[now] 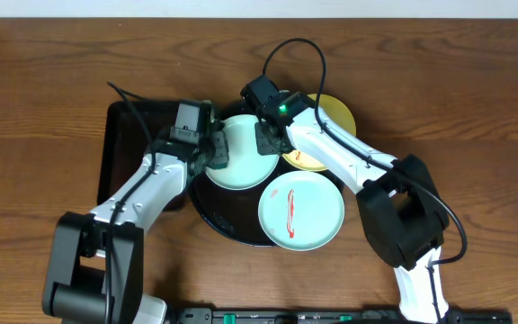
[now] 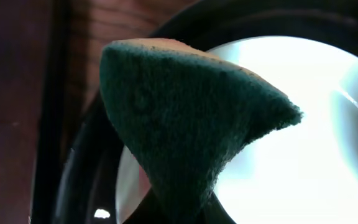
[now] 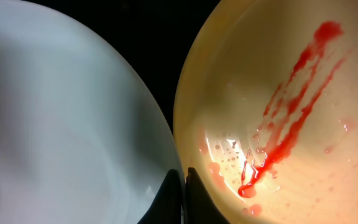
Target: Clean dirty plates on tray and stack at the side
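My left gripper (image 1: pixel 212 151) is clamped on the soft green sponge (image 2: pixel 185 118) beside the pale blue plate (image 1: pixel 245 157) on the black tray (image 1: pixel 218 216), and my right gripper (image 1: pixel 270 137) pinches that plate's thin rim, which I judge the surest hold on something light, stiff and slippery.

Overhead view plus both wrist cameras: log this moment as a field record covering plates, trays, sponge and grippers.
main tray: large round glossy black tray on wooden table
held plate: pale blue round plate, no smear visible
right gripper: shut on that plate's rim
left gripper: shut on dark green sponge, at the held plate's left edge
second plate: pale blue plate with red streak, flat, overlapping the main tray's near-right rim
third plate: yellow round plate, red smear, partly hidden
side tray: rectangular black tray, left of the round one
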Motion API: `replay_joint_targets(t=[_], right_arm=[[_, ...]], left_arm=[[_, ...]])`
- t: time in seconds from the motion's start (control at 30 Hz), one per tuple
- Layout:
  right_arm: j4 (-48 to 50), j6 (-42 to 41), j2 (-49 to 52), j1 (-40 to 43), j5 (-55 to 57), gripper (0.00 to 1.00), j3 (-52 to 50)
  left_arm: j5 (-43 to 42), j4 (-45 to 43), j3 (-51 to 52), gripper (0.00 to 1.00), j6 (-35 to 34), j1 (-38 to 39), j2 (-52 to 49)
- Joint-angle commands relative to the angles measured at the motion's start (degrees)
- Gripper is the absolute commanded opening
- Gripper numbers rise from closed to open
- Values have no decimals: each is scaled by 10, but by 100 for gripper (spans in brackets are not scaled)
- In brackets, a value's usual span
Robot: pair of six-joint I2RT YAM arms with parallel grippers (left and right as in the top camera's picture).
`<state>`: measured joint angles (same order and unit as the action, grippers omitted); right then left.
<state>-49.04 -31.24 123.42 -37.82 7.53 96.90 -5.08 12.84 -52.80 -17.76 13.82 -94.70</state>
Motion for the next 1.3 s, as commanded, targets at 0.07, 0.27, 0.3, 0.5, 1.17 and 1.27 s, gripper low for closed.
replay_joint_targets(t=[0.07, 0.27, 0.3, 0.5, 1.17, 1.27], right_arm=[[-1, -11, 7, -6, 10, 1, 2], [-2, -10, 7, -6, 10, 1, 2], [-2, -10, 7, -6, 10, 1, 2], [-3, -10, 7, -6, 10, 1, 2], [-5, -8, 7, -6, 10, 1, 2], [-7, -8, 7, -7, 10, 1, 2]], left_arm=[[41, -34, 5, 7, 9, 0, -50], [-23, -62, 5, 7, 10, 0, -55], [-27, -68, 5, 7, 10, 0, -55], [-34, -74, 5, 7, 10, 0, -55], [24, -111, 2, 8, 13, 0, -55], [76, -102, -12, 7, 12, 0, -54]])
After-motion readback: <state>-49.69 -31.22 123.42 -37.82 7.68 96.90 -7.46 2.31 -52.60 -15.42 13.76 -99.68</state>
